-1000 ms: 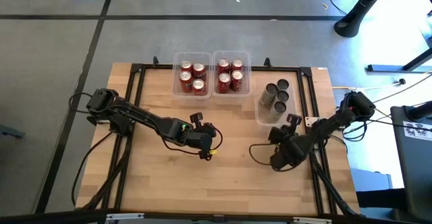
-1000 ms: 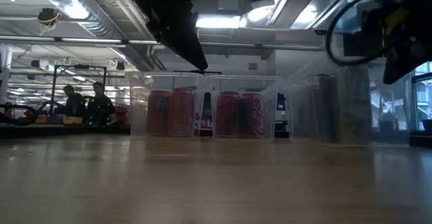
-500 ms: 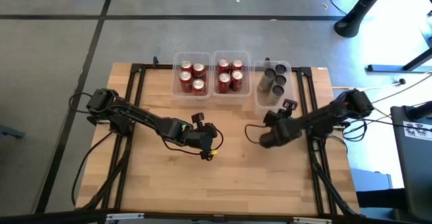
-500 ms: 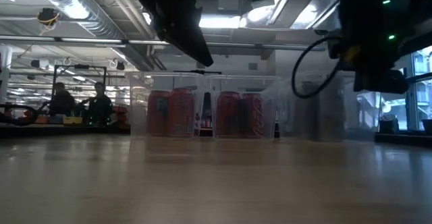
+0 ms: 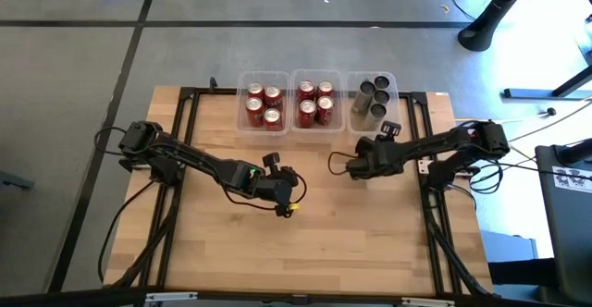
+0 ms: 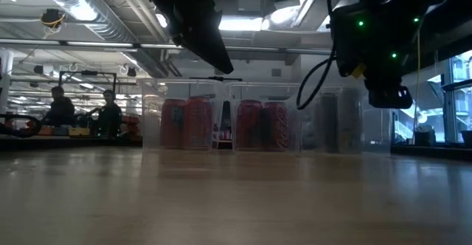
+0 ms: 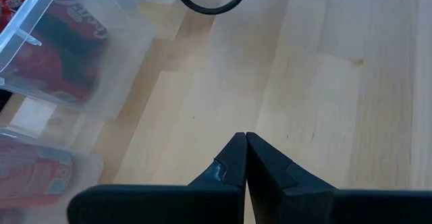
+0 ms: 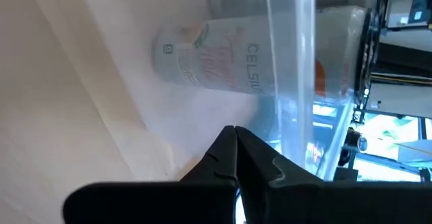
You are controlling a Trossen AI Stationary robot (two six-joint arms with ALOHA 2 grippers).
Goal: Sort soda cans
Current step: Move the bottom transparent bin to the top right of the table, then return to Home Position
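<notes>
With jaws shut and empty, the right gripper (image 5: 354,168) is seen just beside the clear bin (image 5: 392,87) of upright dark soda cans (image 5: 374,101) at its one o'clock, while the left gripper (image 5: 289,207), likewise shut on nothing, is held mid-surface, farther off.

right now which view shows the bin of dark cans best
The high view: it looks straight down on the bin of dark cans, showing all four can tops at the table's far right. The right wrist view shows only its clear wall and one pale can up close. The low view shows it dimly behind the right arm. The left wrist view misses it.
</notes>
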